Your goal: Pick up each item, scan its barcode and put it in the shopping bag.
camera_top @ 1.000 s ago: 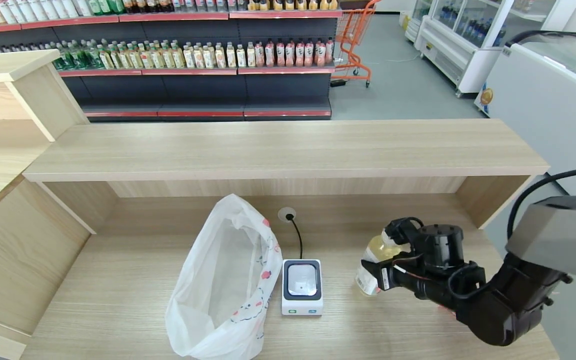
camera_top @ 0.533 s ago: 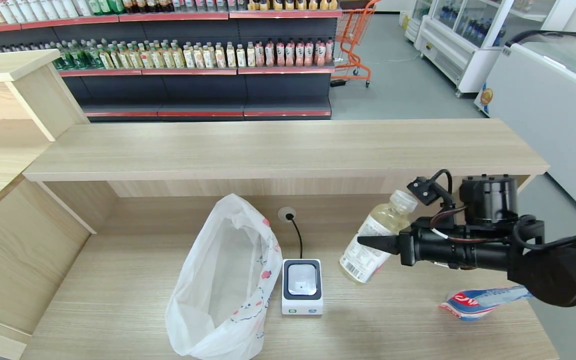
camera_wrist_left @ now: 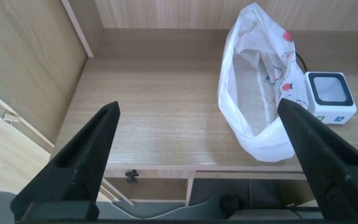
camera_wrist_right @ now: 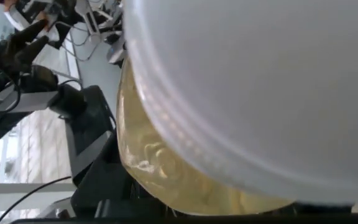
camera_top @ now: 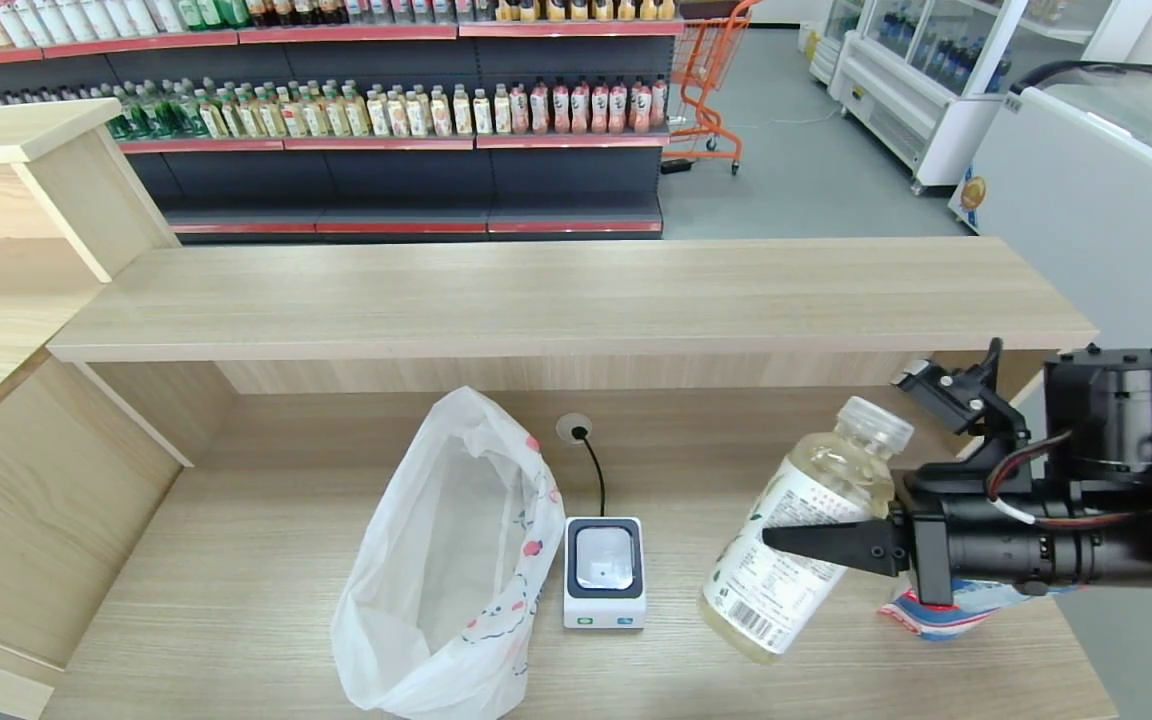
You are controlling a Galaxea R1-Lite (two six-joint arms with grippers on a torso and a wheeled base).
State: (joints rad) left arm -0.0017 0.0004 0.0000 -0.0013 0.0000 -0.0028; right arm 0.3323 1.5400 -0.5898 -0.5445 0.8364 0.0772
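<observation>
Farthest left: left end effector [camera_wrist_left: 197, 104], fingers spread wide, nothing between them. Hangs above the left part of the bench [camera_top: 236, 600]. Next along, toward the bench's middle: white shopping bag [camera_top: 456, 560], standing with its mouth open. Just beside its right side: small white scanner [camera_top: 604, 572], window facing up, black cable running back to a socket in the bench. Right of the scanner and apart from it: clear bottle [camera_top: 766, 590] of pale yellow drink, up in the air above the bench. Leans with the white cap up and to the right and the base down toward the scanner side; shows a barcode on the label near the base. Right end effector [camera_top: 784, 535] pinching the bottle around its middle, one dark finger lying across the label. Farthest right, flat on the bench beneath that arm: red, white and blue snack packet [camera_top: 936, 608].
</observation>
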